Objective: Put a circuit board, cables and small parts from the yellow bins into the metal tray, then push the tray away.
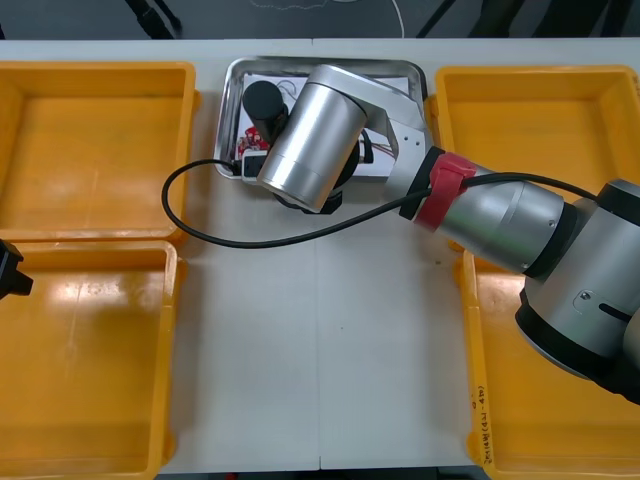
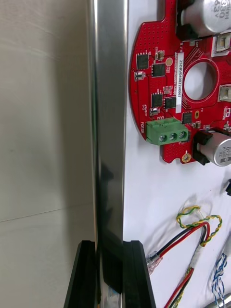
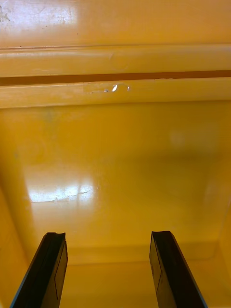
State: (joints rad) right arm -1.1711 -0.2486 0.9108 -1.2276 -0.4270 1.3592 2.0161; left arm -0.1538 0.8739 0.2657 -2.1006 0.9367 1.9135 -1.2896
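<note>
Your right end effector (image 2: 109,246) is clenched on the rim of the tray (image 2: 108,120). One finger is outside over the counter (image 2: 43,120) and the other is inside on the white floor. The tray sits at the far centre of the counter, between the far bins. Inside it, the red board (image 2: 163,96) lies just beside the gripped rim. The red and yellow cable (image 2: 192,236) and the blue and white cable (image 2: 219,274) lie near the inner finger. Your left end effector (image 3: 108,236) hangs released above the near left bin (image 3: 115,159).
</note>
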